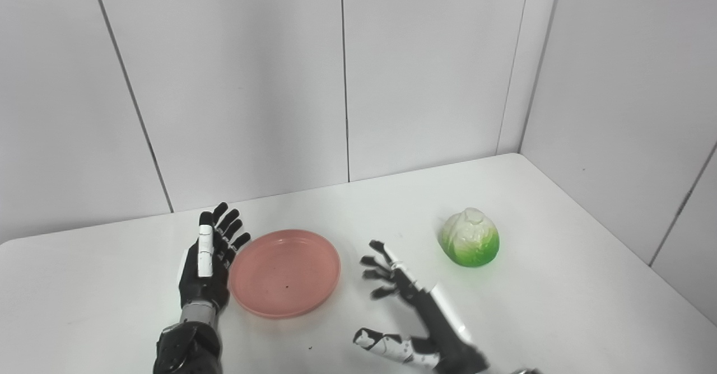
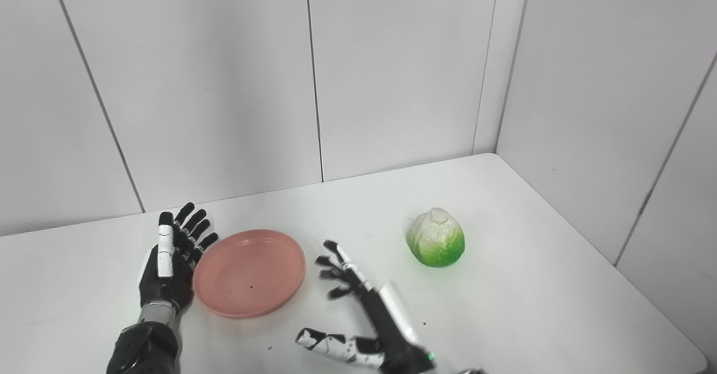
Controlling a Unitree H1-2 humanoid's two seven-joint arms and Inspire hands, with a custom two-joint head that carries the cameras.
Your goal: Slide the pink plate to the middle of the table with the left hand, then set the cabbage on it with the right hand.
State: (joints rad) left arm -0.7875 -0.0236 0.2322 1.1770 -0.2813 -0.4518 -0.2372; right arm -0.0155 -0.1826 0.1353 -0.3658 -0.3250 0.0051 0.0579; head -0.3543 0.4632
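Left eye view: pink plate (image 1: pixel 284 273) lies flat on the white tabletop (image 1: pixel 560 307), left of centre, empty apart from a few dark specks. Left hand (image 1: pixel 210 259) stands edge-on just beside the plate's left rim, fingers straight and spread, grasping nothing; contact with the rim cannot be told. Right hand (image 1: pixel 409 307) hovers right of the plate, released, fingers splayed and thumb stuck out to the left, holding nothing. Cabbage (image 1: pixel 469 237) sits on the tabletop right of the right hand and a little farther back, apart from hand and plate. Right eye view: same layout, shifted left. Shown here and not in the other view: the near right corner of the tabletop and a small green light at the right wrist (image 2: pixel 430 356). The left view shows more tabletop left of the left hand.
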